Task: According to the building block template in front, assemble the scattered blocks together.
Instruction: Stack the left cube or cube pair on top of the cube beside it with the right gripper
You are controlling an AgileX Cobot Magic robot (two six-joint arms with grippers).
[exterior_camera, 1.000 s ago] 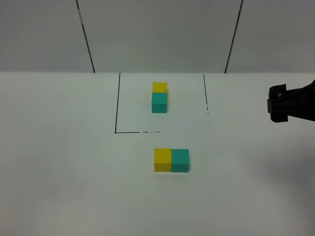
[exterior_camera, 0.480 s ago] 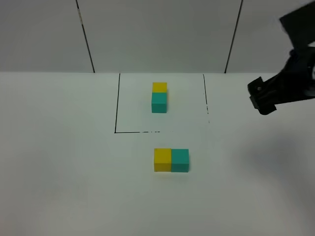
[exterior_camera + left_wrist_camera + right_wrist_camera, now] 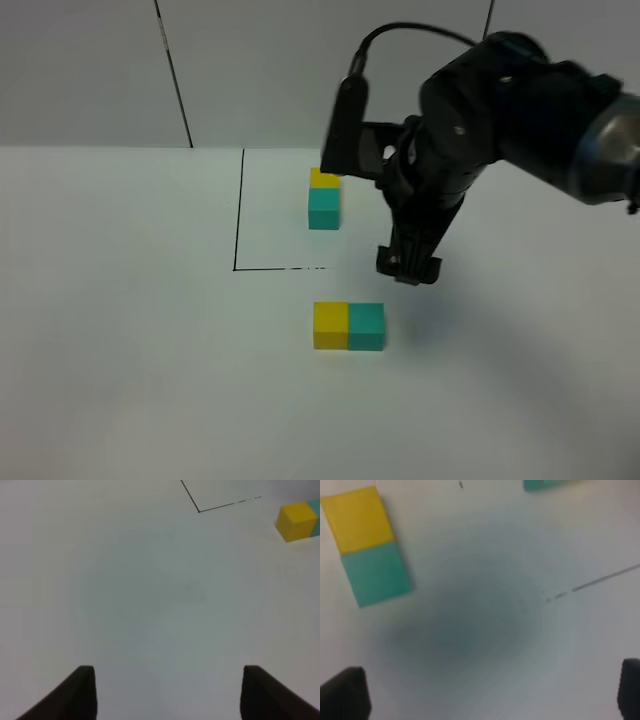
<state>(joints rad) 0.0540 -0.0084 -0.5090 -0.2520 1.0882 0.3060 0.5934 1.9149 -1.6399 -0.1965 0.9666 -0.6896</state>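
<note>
Just beyond the scattered blocks [image 3: 348,326], right fingers [image 3: 344,694] hover spread.

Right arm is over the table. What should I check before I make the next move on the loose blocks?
1. Right hand open, empty: ok.
2. Left hand partly open, away from the blocks: ok.
3. Yellow block touching teal block, side by side: ok.
4. Pair matches template: not ok; the template has yellow behind teal.
5. Right hand centred on a block: not ok; none lies between its fingers.
</note>
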